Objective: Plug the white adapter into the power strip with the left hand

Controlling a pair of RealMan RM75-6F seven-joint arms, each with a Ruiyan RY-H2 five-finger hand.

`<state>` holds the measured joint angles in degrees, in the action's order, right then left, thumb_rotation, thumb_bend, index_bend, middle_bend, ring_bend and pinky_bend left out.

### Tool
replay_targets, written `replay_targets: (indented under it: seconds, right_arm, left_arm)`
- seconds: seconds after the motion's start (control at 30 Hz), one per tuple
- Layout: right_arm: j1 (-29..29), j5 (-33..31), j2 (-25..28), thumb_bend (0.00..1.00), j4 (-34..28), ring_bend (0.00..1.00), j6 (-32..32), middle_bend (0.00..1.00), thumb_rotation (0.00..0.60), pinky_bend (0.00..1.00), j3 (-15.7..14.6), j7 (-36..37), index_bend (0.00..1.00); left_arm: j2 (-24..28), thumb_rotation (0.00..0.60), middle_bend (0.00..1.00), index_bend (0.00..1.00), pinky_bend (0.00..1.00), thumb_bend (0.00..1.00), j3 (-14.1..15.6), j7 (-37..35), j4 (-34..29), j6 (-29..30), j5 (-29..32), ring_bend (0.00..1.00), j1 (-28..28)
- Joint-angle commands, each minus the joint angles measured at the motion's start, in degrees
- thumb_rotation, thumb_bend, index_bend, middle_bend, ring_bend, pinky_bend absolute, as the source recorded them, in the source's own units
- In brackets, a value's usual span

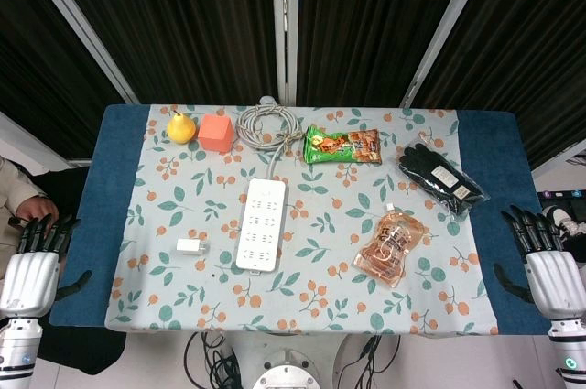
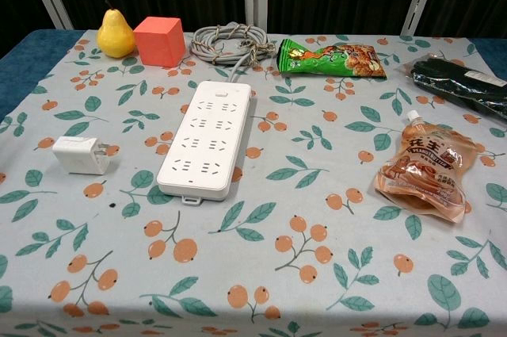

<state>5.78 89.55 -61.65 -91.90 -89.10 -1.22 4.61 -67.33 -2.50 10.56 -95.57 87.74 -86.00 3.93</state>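
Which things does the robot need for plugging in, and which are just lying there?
Needed: white adapter, power strip, left robot hand.

Just lying there: pear, orange cube, snack bag, drink pouch, black gloves.

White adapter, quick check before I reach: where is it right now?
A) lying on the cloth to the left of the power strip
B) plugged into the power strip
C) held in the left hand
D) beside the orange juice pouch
A: the white adapter lies on the cloth just left of the power strip, apart from it, while the left hand waits empty at the table edge.
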Motion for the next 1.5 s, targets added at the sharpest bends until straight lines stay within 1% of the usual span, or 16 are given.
replay_targets:
  seconds: [0.03,0.27,0.4,0.47,0.57,0.73,0.9,1.0,1.17,1.33,1.5]
  right_arm:
    - [0.1,-0.1,0.2,0.28,-0.2,0.0,0.5,0.01,0.6,0.0,0.3,0.1,0.0]
    - [0.2,0.1,1.0,0.28,-1.0,0.0,1.3,0.01,0.6,0.0,0.9,0.0,0.0]
    - [-0.1,0.2,1.8,0.28,-1.7,0.0,0.7,0.01,0.6,0.0,1.5,0.1,0.0]
    - [-0.2,0.2,2.2,0.28,-2.1,0.0,0.4,0.01,0.6,0.0,1.9,-0.1,0.0]
    - [-0.1,0.4,2.6,0.28,-2.6,0.0,0.3,0.01,0.6,0.0,2.3,-0.2,0.0]
    - [0.3,0.7,2.9,0.28,-3.4,0.0,0.9,0.01,0.6,0.0,2.8,-0.7,0.0]
    - [0.3,0.5,2.8,0.28,-3.7,0.0,1.3,0.01,0.6,0.0,3.1,-0.9,0.0]
    - [0.2,0.3,2.8,0.28,-3.6,0.0,1.4,0.01,0.6,0.0,3.2,-0.7,0.0]
    - [0.0,0.0,2.6,0.28,-3.2,0.0,1.7,0.01,0.6,0.0,3.3,-0.3,0.0]
    - [-0.1,0.1,2.5,0.28,-2.9,0.0,1.8,0.01,0.6,0.0,3.5,0.1,0.0]
    - [-0.4,0.0,2.6,0.28,-2.7,0.0,1.7,0.01,0.6,0.0,3.5,0.4,0.0]
  left_arm:
    - [-0.1,0.6,0.09,0.15,0.0,0.17,-0.1,-0.1,0.1,0.2,0.0,0.0,-0.1]
    - [-0.2,0.6,0.09,0.15,0.0,0.17,0.0,-0.3,0.5,-0.2,-0.1,0.0,0.1]
    - [-0.6,0.6,0.09,0.15,0.0,0.17,-0.4,-1.0,1.1,-1.8,-0.3,0.0,1.4]
    - [-1.2,0.6,0.09,0.15,0.0,0.17,-0.9,-1.4,1.8,-3.7,-0.3,0.0,2.9]
    - [-3.0,0.6,0.09,0.15,0.0,0.17,-2.0,-4.0,4.0,-7.6,0.3,0.0,5.8]
    - [-7.5,0.6,0.09,0.15,0.0,0.17,-4.3,-6.2,9.4,-14.0,2.2,0.0,11.1]
    - [-10.9,0.6,0.09,0.15,0.0,0.17,-5.0,-6.5,13.4,-19.6,3.9,0.0,15.2]
    - [-12.5,0.6,0.09,0.15,0.0,0.17,-5.1,-6.6,14.8,-21.7,5.1,0.0,16.5]
    - [-14.7,0.6,0.09,0.15,0.0,0.17,-4.5,-5.6,16.3,-23.6,5.7,0.0,18.1]
    - [-17.1,0.6,0.09,0.15,0.0,0.17,-4.7,-4.3,18.3,-25.1,6.7,0.0,19.8]
    - [-18.0,0.6,0.09,0.15,0.0,0.17,-4.5,-4.3,18.2,-25.7,6.7,0.0,20.9]
